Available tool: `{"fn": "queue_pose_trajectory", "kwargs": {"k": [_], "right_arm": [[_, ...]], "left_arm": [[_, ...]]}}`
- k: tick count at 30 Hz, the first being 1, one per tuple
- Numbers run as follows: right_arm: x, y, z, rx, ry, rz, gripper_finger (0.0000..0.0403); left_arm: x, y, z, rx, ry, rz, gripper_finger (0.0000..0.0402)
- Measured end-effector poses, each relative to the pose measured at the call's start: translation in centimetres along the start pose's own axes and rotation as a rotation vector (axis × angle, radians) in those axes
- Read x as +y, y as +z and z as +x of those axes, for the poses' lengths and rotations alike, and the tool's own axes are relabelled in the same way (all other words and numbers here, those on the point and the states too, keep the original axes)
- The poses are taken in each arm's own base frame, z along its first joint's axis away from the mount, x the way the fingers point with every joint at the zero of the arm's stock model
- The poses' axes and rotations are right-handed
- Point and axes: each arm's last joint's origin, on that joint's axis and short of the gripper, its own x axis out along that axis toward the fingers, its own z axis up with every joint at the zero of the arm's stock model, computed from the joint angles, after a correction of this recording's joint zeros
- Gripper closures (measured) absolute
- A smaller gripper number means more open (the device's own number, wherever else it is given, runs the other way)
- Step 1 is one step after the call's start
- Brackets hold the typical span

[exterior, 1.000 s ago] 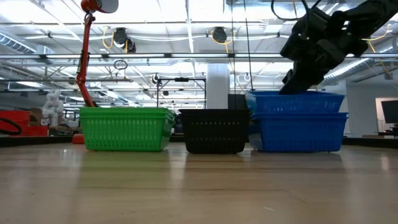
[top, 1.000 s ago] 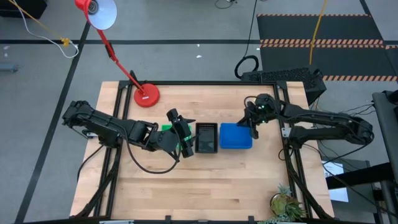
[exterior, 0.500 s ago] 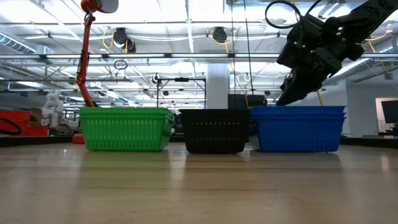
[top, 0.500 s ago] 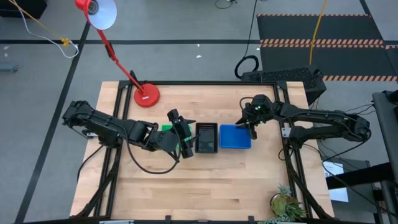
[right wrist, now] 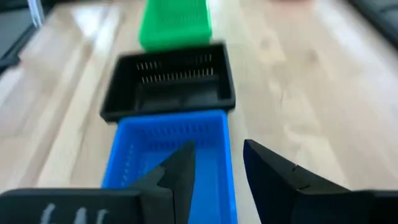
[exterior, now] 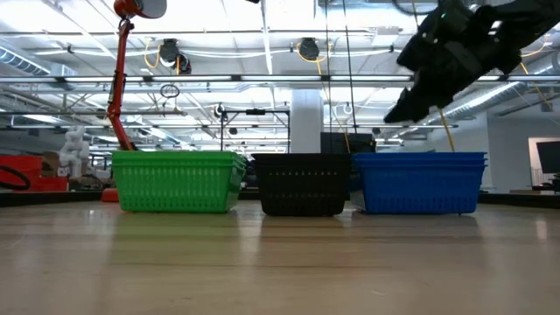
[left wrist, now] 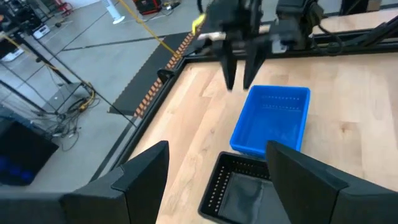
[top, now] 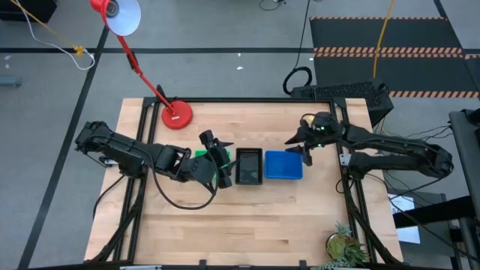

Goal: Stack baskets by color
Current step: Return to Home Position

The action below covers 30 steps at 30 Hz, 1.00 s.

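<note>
baskets [top: 249, 166] are sitting in a row on the surface [top: 255, 225]; we are hovering the right hand [top: 300, 146], released, above the blue stack [top: 283, 166], wanting a straight lift clear; left hand [top: 221, 162], released, is waiting over the green stack [exterior: 178, 181].

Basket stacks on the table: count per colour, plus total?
Green stack: 1
Black stack: 1
Blue stack: 1
Total: 3 stacks, side by side in one row. At least two baskets are nested in the blue stack; how many are nested in the green and black cannot be told from these views.
</note>
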Motion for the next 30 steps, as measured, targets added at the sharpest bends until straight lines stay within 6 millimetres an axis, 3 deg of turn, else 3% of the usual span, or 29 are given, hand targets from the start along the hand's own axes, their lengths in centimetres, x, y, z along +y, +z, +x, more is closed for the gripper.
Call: {"fn": "queue_pose_trajectory", "kwargs": {"k": [5, 10, 15, 19, 30], "right_arm": [[0.9, 0.9, -2.1, -0.113, -0.013, -0.064, 0.0278], [1.8, 1.2, -3.9, -0.193, -0.013, -0.115, 0.0304], [2.9, 1.3, -5.0, -0.259, -0.053, -0.161, 0.0358], [3.6, 0.0, -4.9, -0.262, -0.081, -0.182, 0.0397], [4.1, -5.5, -2.4, -0.311, -0.132, -0.141, 0.0402]], "left_arm": [[0.5, -0.2, 0.3, 0.027, 0.021, -0.009, 0.0153], [0.7, -0.6, 0.4, 0.055, 0.028, -0.002, 0.0221], [0.5, -2.2, 0.7, 0.062, 0.027, 0.005, 0.0295], [1.3, -4.2, 0.4, 0.032, 0.010, -0.031, 0.0337], [2.3, -10.8, -3.0, -0.205, -0.177, -0.099, 0.0394]]}}
